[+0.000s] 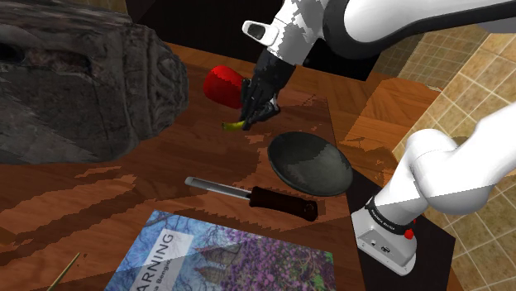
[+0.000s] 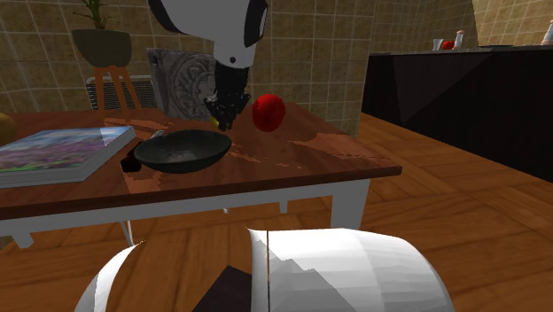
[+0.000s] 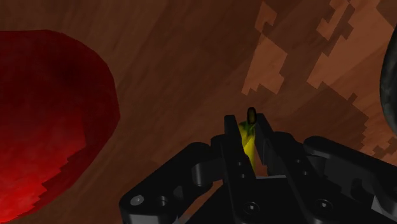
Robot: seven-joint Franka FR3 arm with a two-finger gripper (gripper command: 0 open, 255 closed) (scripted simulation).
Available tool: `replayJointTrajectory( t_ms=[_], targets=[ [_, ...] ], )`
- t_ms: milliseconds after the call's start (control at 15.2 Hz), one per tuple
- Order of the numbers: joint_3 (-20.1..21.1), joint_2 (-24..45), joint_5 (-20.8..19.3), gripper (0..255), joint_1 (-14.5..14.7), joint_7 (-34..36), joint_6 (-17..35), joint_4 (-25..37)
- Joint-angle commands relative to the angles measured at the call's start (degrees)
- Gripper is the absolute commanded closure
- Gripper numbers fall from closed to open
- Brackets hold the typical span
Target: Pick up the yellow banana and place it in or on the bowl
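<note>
A small yellow banana (image 1: 235, 125) lies low over the wooden table, between a red round object (image 1: 223, 85) and a dark bowl (image 1: 310, 163). My black gripper (image 1: 255, 113) comes down on it from above and is shut on it. In the wrist view the banana (image 3: 249, 147) is clasped between the two fingers, its dark tip sticking out past them. The gripper (image 3: 249, 124) has the red object (image 3: 44, 127) on one side and the bowl's rim (image 3: 390, 76) on the other. In the second exterior view the gripper (image 2: 223, 111) hangs just behind the bowl (image 2: 182, 151).
A knife with a black handle (image 1: 252, 194) lies in front of the bowl. A book (image 1: 223, 260) sits near the table's front edge. A large dark carved stone (image 1: 83, 83) fills the shoulder view's left. The arm's stand (image 1: 389, 240) is at the lower right.
</note>
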Motion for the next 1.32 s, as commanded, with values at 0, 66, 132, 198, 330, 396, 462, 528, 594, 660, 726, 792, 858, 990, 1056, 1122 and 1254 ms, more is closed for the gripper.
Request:
replayJointTrajectory(
  t_ms=[0,66,132,198,330,396,462,528,594,660,726,792,858,990,1056,1122,1254],
  targets=[
    [0.0,-0.4,-0.3,255,-0.1,0.4,-1.6,1.2],
    [-0.1,-0.6,-0.4,255,-0.2,0.6,-2.4,1.8],
    [-0.1,-0.7,-0.6,255,-0.2,0.8,-3.2,2.4],
    [-0.2,-0.9,-0.7,255,-0.3,1.0,-3.9,3.1],
    [-0.2,-1.1,-1.0,255,-0.4,1.4,-5.5,4.4],
    [-0.3,-1.2,-1.1,255,-0.4,1.5,-6.2,5.1],
    [-0.3,-1.3,-1.2,255,-0.4,1.7,-7.0,5.8],
    [-0.3,-1.4,-1.3,255,-0.5,1.9,-7.8,6.5],
    [-0.4,-1.4,-1.5,255,-0.5,2.1,-8.5,7.2],
    [-0.4,-1.5,-1.6,255,-0.6,2.2,-9.3,7.9],
    [-0.5,-1.5,-1.7,255,-0.6,2.4,-10.0,8.7],
    [-0.5,-1.5,-1.8,255,-0.6,2.6,-10.8,9.4],
    [-0.5,-1.5,-1.9,255,-0.7,2.7,-11.5,10.2],
    [-0.6,-1.5,-2.1,255,-0.7,3.1,-13.0,11.7],
    [-0.7,-1.5,-2.2,255,-0.8,3.2,-13.8,12.5],
    [-0.7,-1.5,-2.2,255,-0.8,3.3,-13.9,12.6],
    [-0.3,-5.9,-1.8,255,-0.3,4.0,-14.7,9.1]
  ],
)
